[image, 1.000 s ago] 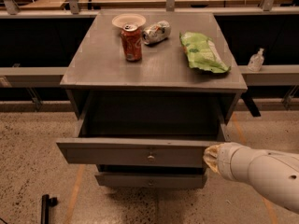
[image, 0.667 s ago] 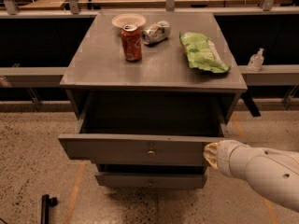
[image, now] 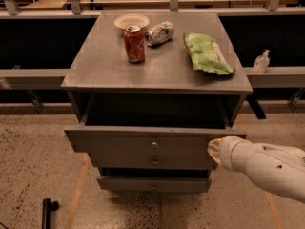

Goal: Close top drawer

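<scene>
The gripper [image: 214,150] sits at the right end of the top drawer's [image: 119,141] front panel and looks to be touching its near face. From this angle only its tan tip shows ahead of the white arm [image: 267,168], so whether it is wide or narrow cannot be told, and it appears to hold nothing. The top drawer is pulled well out from the cabinet [image: 95,75], towards the near side, with its dark inside open to view and its knob [image: 154,143] at the middle, left of the gripper. Below it, two more drawers [image: 152,183] stick out less far. The step in hand is judged to be the push that shuts the drawer. To do it well, the force should go straight towards the far side, along the drawer's line of travel. Because the contact is off-centre, a hard shove could twist the drawer in its runners, so a slow, steady push is better, or one made closer to the knob. The push should end when the front is flush with the cabinet frame. An upright can [image: 135,43], a crushed can [image: 159,32], a bowl [image: 131,20] and a green bag [image: 206,53] lie on top, and a slam could topple the upright can.
</scene>
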`<state>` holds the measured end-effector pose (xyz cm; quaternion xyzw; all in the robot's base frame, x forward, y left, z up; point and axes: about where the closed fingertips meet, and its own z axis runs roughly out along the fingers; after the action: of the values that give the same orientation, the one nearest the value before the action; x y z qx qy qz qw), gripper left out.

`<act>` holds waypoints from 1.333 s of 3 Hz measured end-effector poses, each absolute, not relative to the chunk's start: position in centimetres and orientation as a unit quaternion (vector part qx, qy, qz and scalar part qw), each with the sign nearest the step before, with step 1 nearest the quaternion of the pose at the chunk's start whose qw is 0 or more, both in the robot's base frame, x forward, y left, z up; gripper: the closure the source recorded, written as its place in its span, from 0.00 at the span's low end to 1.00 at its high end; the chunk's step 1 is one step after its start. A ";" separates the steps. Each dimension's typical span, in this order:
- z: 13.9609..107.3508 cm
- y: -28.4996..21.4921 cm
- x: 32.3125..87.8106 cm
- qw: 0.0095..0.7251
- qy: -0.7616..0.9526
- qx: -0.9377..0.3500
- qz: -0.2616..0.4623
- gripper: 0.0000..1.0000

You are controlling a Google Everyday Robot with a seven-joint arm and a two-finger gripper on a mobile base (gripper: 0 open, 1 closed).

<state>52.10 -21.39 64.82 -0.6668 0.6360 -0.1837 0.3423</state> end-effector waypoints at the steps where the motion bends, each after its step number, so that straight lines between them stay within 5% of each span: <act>1: 63.7 -21.7 54.3 0.339 0.628 -0.674 -0.189 1.00; 4: 61.3 -22.5 59.5 0.326 0.612 -0.690 -0.207 1.00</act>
<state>59.47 -22.49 61.26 -0.6899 0.6123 -0.2073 0.3258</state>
